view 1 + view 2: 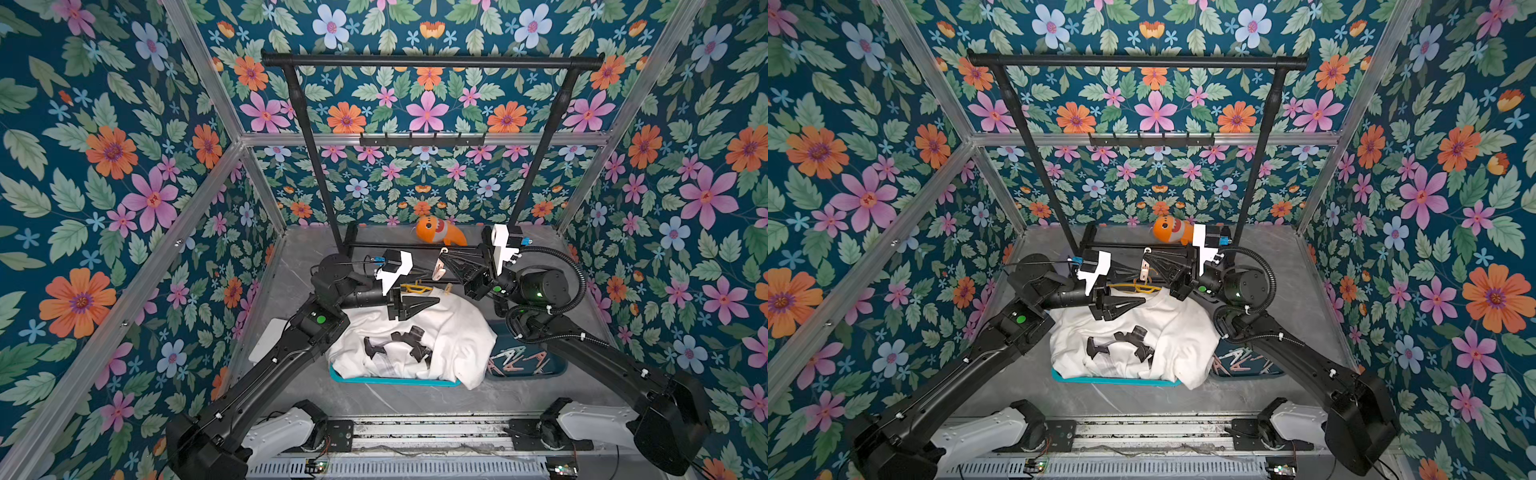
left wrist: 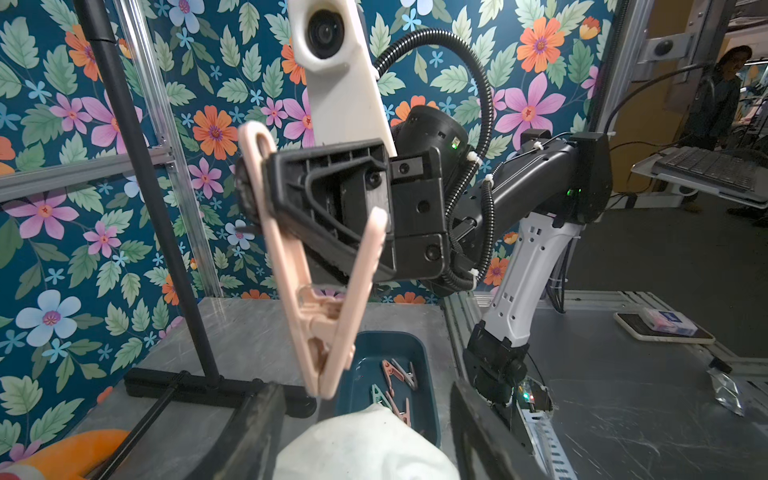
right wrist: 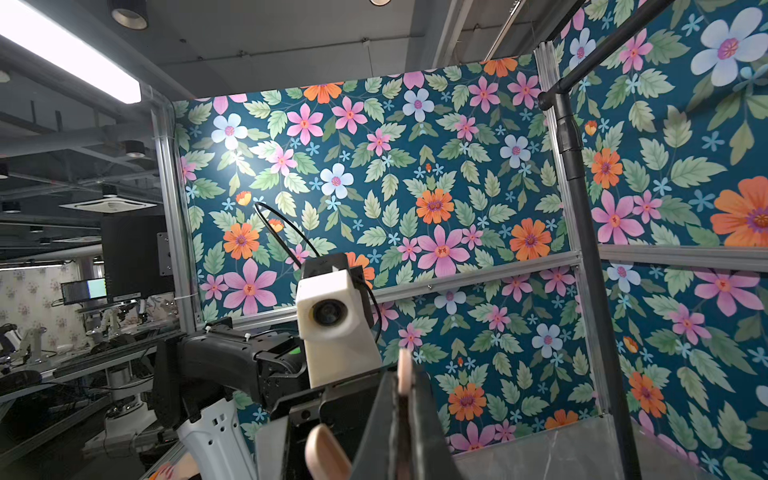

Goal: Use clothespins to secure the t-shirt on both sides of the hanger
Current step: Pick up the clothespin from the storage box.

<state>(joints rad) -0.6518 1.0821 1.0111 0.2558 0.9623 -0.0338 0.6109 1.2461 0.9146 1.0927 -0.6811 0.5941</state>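
The white t-shirt (image 1: 419, 345) lies crumpled over a teal tray, with the yellow hanger (image 1: 415, 287) poking out at its far edge. A small beige clothespin (image 1: 448, 289) sits there beside the hanger. My left gripper (image 1: 432, 303) hovers low over the shirt's collar end. In the left wrist view its fingers (image 2: 257, 419) stand apart with a hump of t-shirt (image 2: 365, 449) between them, so it is open. My right gripper (image 1: 442, 259) is shut on one leg of a pale pink clothespin (image 2: 328, 324), held just beyond the hanger with its closed tip pointing down.
A dark bin (image 1: 557, 365) with several loose clothespins (image 1: 519, 359) stands right of the shirt. The black garment rack (image 1: 432, 61) spans the back, its base bar just behind the grippers. An orange plush fish (image 1: 440, 235) lies by that base. The teal tray (image 1: 390, 380) shows under the shirt's near edge.
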